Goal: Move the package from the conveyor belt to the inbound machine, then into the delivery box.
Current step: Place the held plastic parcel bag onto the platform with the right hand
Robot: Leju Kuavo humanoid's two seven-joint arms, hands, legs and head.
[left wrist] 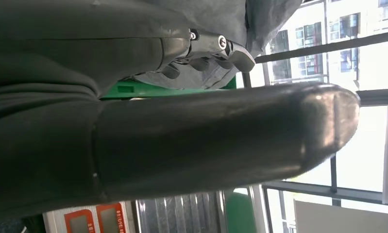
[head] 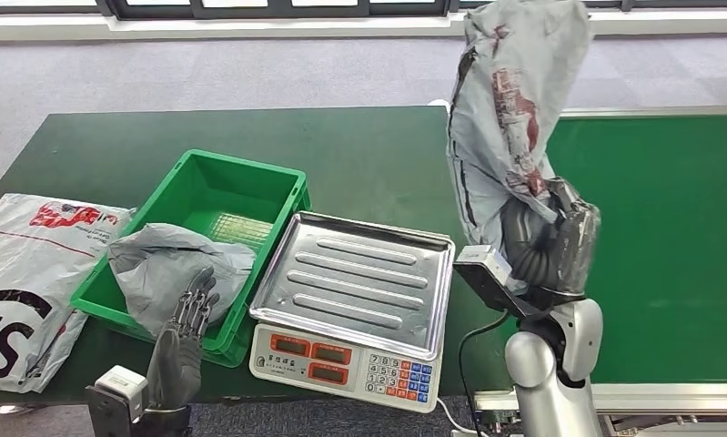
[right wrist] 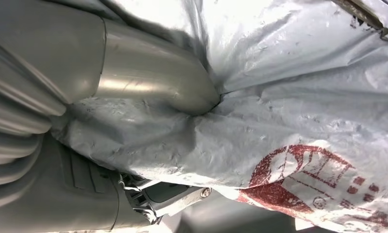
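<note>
My right hand (head: 552,244) grips a grey plastic package (head: 509,100) with red print and holds it upright in the air, just right of the scale's steel tray (head: 355,273). In the right wrist view the thumb (right wrist: 153,80) presses into the crumpled package (right wrist: 289,111). The green conveyor belt (head: 669,237) lies to the right. My left hand (head: 182,341) hangs with fingers apart at the front edge of the green crate (head: 241,196), its fingertips close to a grey package (head: 173,259) lying in the crate. The left wrist view shows that hand's thumb (left wrist: 221,141) and grey plastic (left wrist: 216,14) beyond it.
The scale (head: 346,360) with red displays and keypad stands at the table's front edge. A white printed package (head: 23,273) lies on the dark green table (head: 368,155) left of the crate. A black cable (head: 464,350) runs beside the scale. Grey floor lies beyond.
</note>
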